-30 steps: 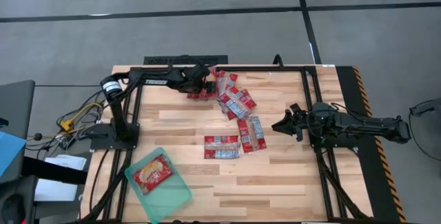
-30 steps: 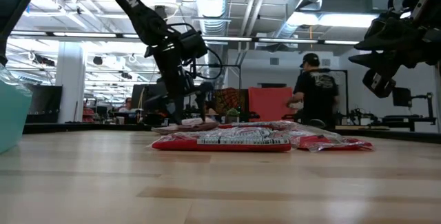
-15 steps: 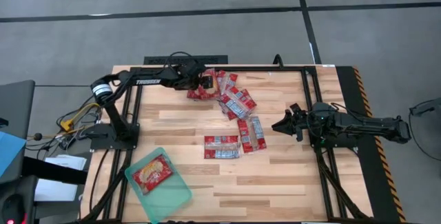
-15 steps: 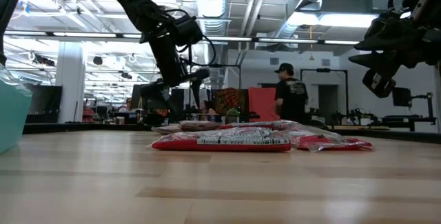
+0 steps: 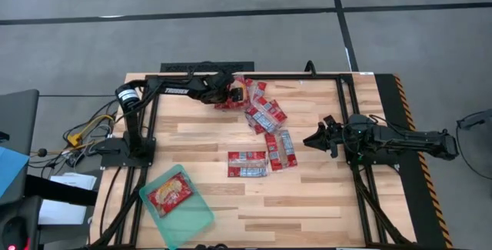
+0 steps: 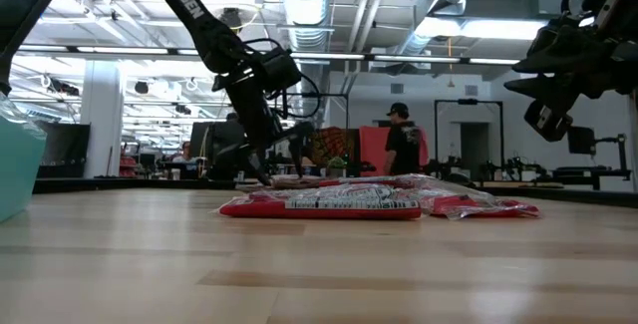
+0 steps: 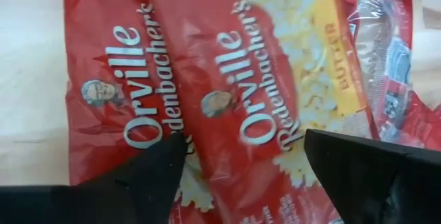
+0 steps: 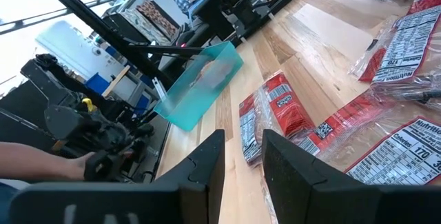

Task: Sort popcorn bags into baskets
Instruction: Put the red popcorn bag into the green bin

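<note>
A wooden surface seen from above. The left tool is low over the pile of red popcorn bags at 12 o'clock, its fingers apart and straddling a squarish bag, probably set to pinch it. Narrower bags trail from the pile toward the centre, likely awaiting their turn. The teal basket sits at 7 o'clock near the left arm's base, within its reach, and holds 1 bag. The right tool waits at 3 o'clock, fingers slightly apart, holding nothing. Compared with half a second ago, the left tool has come down onto the pile and narrowed a little; the right tool has not moved.
</note>
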